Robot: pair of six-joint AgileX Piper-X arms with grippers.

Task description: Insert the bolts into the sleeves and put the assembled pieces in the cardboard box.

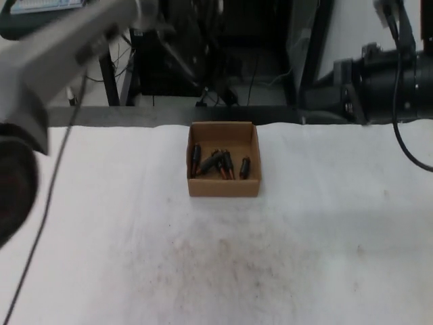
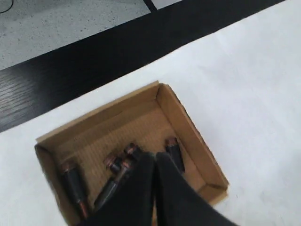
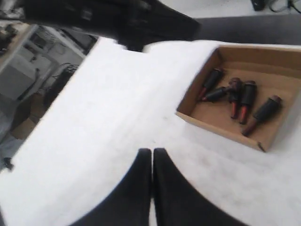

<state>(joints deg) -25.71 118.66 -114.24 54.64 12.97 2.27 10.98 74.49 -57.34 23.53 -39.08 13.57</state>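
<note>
A small open brown cardboard box is seen near the far middle of a table covered with white cloth. Inside the box, about five short dark cylindrical sleeves with reddish bolts pushed through them, the assembled pieces, are lying loosely on the box floor, some touching or crossing each other and one set apart near a side wall.

In the left wrist view, the left arm's black two-fingered tool is held above the box. Its fingers are pressed together with nothing between them, and the assembled pieces are seen below it.

In the right wrist view, the right arm's black tool is likewise closed and empty. It is held over bare white cloth, well apart from the box and its pieces.

Every bolt and sleeve that is seen is already joined and lying in the box. The task is therefore judged to be finished or very nearly so, with nothing carried by either tool.
</note>
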